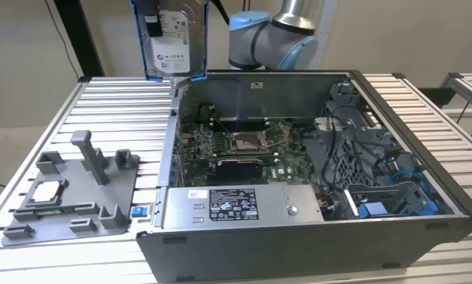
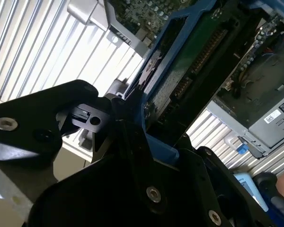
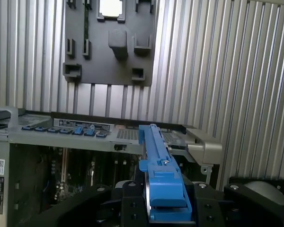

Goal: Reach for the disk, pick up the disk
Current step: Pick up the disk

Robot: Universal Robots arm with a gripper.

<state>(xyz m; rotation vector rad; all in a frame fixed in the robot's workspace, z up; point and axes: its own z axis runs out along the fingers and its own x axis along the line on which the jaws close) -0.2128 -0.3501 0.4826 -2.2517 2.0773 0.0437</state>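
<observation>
The disk [image 1: 172, 42], silver-grey with a white label and blue side rails, hangs upright in the air above the back left corner of the open computer case [image 1: 299, 242]. My gripper [image 1: 146, 13] is shut on its upper edge at the top of the exterior view. In the second wrist view the disk's green circuit-board underside [image 2: 191, 59] runs away from the black fingers [image 2: 92, 120]. In the first wrist view a blue rail [image 3: 157, 156] of the disk rises out of the gripper [image 3: 165, 201].
A grey fixture plate [image 1: 74, 189] with posts and a small silver chip [image 1: 46, 192] lies on the slatted table [image 1: 117, 100] at the exterior view's left. The case holds a motherboard [image 1: 240, 142], a labelled power-supply box [image 1: 236, 204] and blue cables [image 1: 405, 177]. The arm's base [image 1: 271, 35] stands behind.
</observation>
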